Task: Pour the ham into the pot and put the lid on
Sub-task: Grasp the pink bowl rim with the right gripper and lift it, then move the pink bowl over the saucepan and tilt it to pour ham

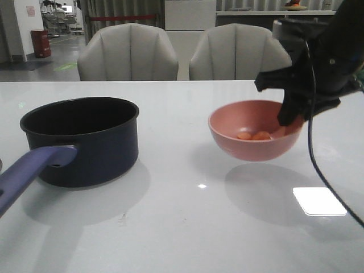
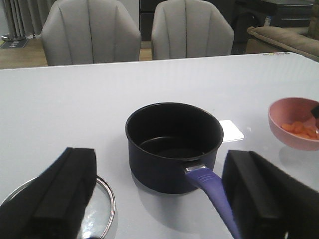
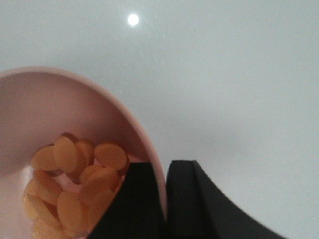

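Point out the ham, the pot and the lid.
ham [image 3: 75,184]: right wrist view, middle of the slice pile.
pot [image 1: 91,151]: front view, outer side wall.
lid [image 2: 102,199]: left wrist view, glass near the metal rim.

Pot: dark navy, plain, with purple-blue handle. Bowl: solid pink. Ham: orange-yellow slices. Lid: clear glass, silver metal rim. Table: glossy white. Chairs: pale grey, vertical seams. Right claw: black.
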You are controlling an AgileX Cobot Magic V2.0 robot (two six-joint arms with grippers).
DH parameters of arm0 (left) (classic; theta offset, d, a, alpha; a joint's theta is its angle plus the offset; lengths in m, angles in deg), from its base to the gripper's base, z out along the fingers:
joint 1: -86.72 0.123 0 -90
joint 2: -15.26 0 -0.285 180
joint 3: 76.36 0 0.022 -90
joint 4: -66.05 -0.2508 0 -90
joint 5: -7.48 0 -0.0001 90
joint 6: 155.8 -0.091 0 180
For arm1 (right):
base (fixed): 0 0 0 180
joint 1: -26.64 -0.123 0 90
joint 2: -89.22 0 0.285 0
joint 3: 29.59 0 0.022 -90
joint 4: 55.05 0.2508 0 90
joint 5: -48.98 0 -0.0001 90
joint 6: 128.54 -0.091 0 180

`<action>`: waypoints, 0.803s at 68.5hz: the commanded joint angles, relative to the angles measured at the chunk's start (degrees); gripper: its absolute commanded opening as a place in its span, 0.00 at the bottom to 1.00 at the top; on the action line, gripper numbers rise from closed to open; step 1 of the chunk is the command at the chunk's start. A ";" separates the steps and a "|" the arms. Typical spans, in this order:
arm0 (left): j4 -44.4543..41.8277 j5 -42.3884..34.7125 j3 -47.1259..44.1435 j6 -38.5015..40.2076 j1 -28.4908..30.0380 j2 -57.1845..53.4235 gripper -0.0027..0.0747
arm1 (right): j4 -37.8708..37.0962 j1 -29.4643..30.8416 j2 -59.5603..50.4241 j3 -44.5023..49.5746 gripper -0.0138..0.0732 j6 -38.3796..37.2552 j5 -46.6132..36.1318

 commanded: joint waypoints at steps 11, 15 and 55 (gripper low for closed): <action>0.46 -4.31 1.50 0.15 -0.31 0.68 0.75 | 3.59 -5.82 -4.96 -7.10 0.31 2.13 -10.38; 0.46 -4.31 1.50 0.15 -0.31 0.68 0.75 | 2.46 -9.15 -4.46 -8.83 0.31 6.38 -10.86; 0.46 -4.31 1.50 0.15 -0.31 0.68 0.75 | 2.13 -23.42 8.17 -14.01 0.31 11.40 -57.67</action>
